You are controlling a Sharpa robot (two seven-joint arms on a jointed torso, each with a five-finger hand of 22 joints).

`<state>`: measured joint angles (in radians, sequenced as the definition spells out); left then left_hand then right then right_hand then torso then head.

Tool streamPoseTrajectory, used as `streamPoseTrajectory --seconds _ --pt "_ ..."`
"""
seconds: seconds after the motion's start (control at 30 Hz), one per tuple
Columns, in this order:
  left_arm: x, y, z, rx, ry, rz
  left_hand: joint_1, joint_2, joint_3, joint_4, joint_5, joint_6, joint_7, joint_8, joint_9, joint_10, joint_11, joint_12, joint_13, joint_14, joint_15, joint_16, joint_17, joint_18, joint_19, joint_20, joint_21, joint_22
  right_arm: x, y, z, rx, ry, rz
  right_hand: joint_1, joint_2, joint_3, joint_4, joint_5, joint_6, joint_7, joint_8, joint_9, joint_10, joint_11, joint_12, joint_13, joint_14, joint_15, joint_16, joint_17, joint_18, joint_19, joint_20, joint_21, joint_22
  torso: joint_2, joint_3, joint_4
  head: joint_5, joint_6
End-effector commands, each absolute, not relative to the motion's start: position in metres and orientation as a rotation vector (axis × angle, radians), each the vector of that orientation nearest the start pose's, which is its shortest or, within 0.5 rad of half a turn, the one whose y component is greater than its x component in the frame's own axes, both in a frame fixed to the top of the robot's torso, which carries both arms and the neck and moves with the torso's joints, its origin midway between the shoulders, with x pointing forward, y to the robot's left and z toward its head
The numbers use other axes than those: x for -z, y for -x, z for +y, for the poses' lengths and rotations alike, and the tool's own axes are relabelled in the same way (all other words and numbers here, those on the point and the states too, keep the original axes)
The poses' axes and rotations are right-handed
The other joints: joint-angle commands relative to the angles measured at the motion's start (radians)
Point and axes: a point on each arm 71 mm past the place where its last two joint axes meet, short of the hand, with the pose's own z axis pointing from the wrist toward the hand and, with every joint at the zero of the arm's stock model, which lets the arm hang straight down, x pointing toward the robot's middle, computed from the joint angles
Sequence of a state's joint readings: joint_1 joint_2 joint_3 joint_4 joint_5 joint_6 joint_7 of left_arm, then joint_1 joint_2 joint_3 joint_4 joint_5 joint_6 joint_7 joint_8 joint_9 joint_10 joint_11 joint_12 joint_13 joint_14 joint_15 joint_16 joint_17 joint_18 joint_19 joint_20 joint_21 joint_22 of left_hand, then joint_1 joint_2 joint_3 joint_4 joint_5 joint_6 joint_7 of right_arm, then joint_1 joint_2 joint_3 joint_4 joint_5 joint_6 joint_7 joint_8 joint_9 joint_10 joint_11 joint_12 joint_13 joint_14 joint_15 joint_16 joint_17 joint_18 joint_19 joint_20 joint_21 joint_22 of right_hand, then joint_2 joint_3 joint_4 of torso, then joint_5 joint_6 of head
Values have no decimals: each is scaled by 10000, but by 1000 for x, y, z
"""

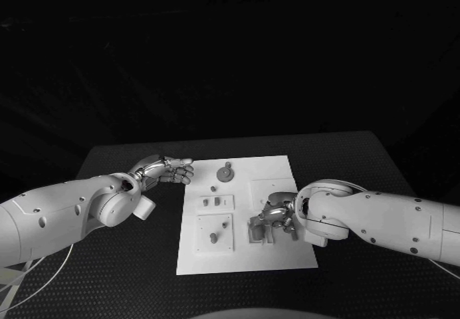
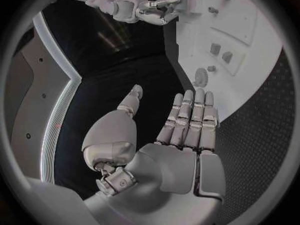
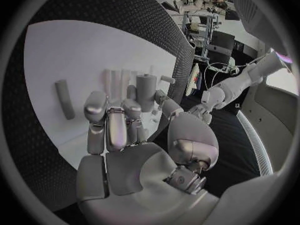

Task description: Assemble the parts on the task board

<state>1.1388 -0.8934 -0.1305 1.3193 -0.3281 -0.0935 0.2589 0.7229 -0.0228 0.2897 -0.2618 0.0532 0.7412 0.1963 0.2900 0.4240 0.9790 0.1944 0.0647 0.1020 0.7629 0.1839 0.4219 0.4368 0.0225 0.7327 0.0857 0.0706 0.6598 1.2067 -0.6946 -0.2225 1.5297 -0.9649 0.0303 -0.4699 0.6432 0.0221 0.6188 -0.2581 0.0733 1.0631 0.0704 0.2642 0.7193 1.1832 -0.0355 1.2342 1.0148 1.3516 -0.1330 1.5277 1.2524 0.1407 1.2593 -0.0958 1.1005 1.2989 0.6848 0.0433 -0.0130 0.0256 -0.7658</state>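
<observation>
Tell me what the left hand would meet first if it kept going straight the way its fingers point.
Probably the round gear-like part near the edge of the task board. The left hand is open, fingers aimed at it across bare table; depth and height are unclear, so it might pass above.

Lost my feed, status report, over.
Left hand open, beside task board. Right hand over parts, grip unclear. Nothing blocking.

A robotics laboratory is indicated. A black textured surface is set before a dark backdrop, and a white task board (with small grey parts on it) is laid at its middle. Beyond the surface, metal racks and cabled equipment are seen.
</observation>
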Motion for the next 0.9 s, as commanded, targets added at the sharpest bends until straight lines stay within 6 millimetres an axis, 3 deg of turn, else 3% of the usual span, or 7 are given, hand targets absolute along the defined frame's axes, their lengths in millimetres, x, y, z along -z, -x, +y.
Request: streamPoseTrajectory --seconds 0.03,0.17,0.43,0.9 --pt "257 -485 284 12642 9108 18016 -47 35 17 -25 -35 7 217 68 10 -50 14 43 -17 -54 3 -33 17 17 -84 -16 16 -16 281 -437 -147 -5434 -1391 24661 0 -74 42 -1 63 57 8 -61 10 2 -42 -63 -9 -24 -77 -65 0 1211 22 70 -60 -10 -1 5 -7 17 -23" --pt "257 -486 284 12667 9210 18019 -53 35 17 -28 -35 10 216 70 12 -50 15 43 -18 -55 3 -34 18 17 -86 -16 16 -16 282 -437 -147 -5322 -1435 24642 -18 -84 50 18 64 55 10 -69 8 -2 -40 -68 -8 -39 -76 -71 -17 1211 20 71 -66 -11 -1 3 -18 123 -44" --pt "258 -486 284 12694 9302 18053 -65 40 16 -31 -35 19 211 78 16 -54 16 42 -22 -58 4 -37 21 17 -89 -15 16 -17 283 -437 -145 -5334 -1305 24738 -74 -145 53 55 60 48 16 -90 2 -10 -34 -79 -6 -55 -71 -85 -30 1211 17 74 -80 -13 1 10 -10 129 -71" --pt "258 -485 284 12701 9304 18072 -47 51 32 -61 -35 24 205 85 20 -54 15 45 -25 -60 4 -40 27 19 -93 -16 16 -16 287 -437 -143 -5184 -1254 24692 -300 -860 134 371 60 68 18 -164 2 -13 -30 -113 15 -70 -68 -137 -28 1211 43 56 -140 -20 0 5 -8 179 -132"
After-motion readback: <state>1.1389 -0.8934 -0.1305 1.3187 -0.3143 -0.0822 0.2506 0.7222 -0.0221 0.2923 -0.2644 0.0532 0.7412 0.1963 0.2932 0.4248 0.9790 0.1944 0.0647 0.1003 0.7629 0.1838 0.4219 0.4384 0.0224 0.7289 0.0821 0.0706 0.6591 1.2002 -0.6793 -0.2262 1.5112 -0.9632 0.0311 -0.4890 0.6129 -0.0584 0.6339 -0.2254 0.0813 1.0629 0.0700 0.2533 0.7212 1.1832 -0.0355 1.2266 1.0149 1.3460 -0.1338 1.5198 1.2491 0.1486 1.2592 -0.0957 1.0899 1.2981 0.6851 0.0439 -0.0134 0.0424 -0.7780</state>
